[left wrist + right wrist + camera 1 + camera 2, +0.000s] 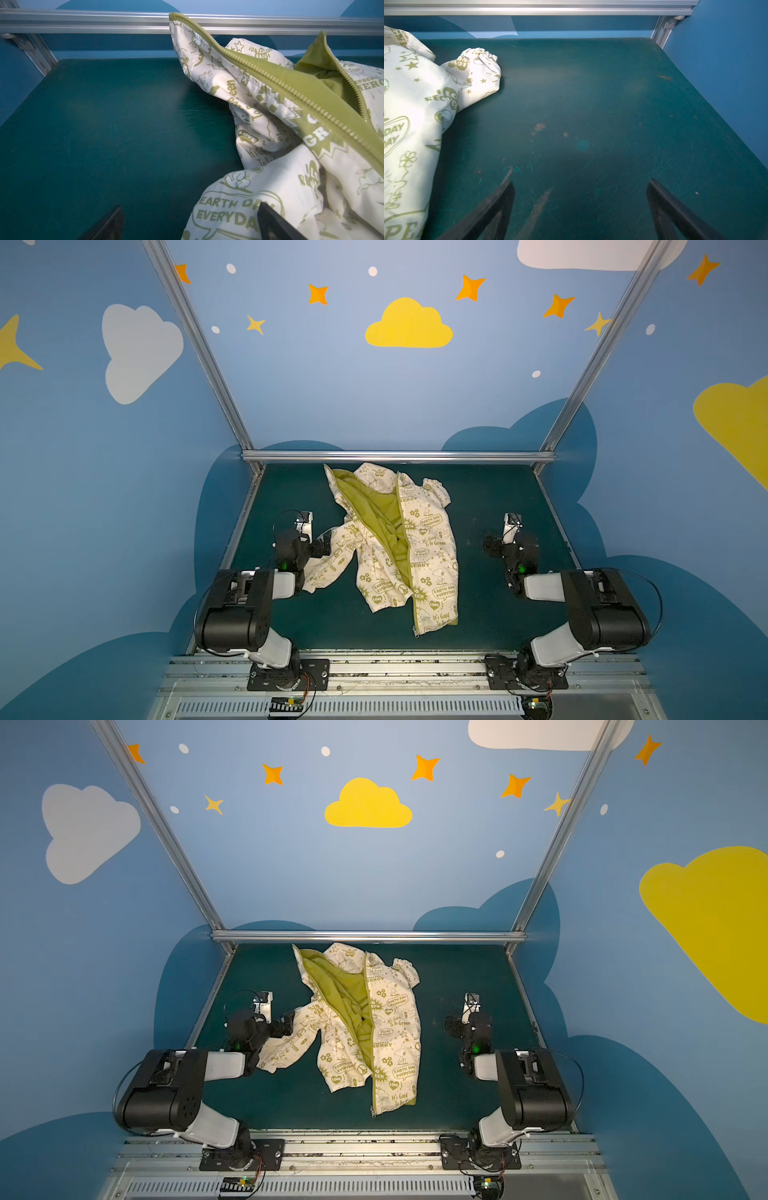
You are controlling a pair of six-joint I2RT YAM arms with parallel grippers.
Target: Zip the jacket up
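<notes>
**Jacket (428, 547) lying unzipped on the green table (511, 489); both grippers spread and empty.**
I see the front parted towards the collar, with the olive lining (374, 510) exposed and the zipper (291, 91) teeth separated. My left gripper (190, 224) has its jaws wide apart at one sleeve (332, 564), with fabric lying partly between them, unclamped. My right gripper (580, 187) is equally wide over bare table beside the jacket, not touching it.

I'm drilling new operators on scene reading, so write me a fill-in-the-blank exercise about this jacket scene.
1. The jacket is not yet ____ up.
2. The left gripper and right gripper both stand ____.
3. Nearest the left gripper lies the jacket's ____.
4. The right gripper holds ____.
Missing: zipped; open; sleeve; nothing.
</notes>
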